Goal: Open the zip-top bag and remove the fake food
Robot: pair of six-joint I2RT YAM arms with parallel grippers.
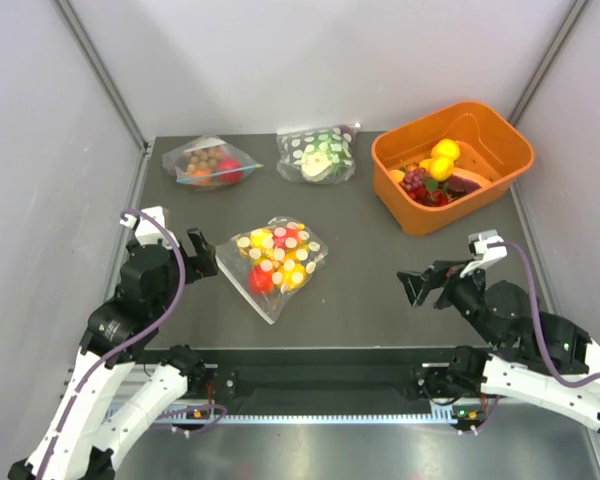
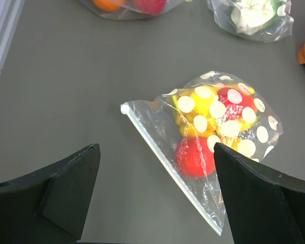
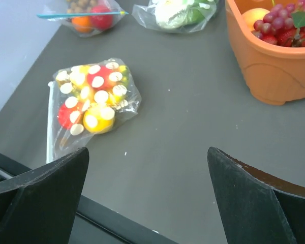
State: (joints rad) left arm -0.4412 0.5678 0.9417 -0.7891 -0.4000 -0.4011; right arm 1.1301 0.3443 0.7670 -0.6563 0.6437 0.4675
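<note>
Clear dotted bag (image 1: 317,155) at the worktop's (image 1: 360,250) far edge looks light, floppy, slippery, so pinch its sealed edge; left pincer (image 1: 202,253) and right pincer (image 1: 417,287) both wide open, empty.

No legible text or labels, apparently.

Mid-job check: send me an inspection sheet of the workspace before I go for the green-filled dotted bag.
Surface: dark table, no spills seen.
Job's things: zip-top bag far middle, green fake food inside.
Clutter: yellow-and-red dotted bag centre; plain bag far left; orange basket of fruit far right.
Grippers: left gripper and right gripper open, empty.
Cables: purple cables on arms, clear of bags.
Surroundings: pale walls.
</note>
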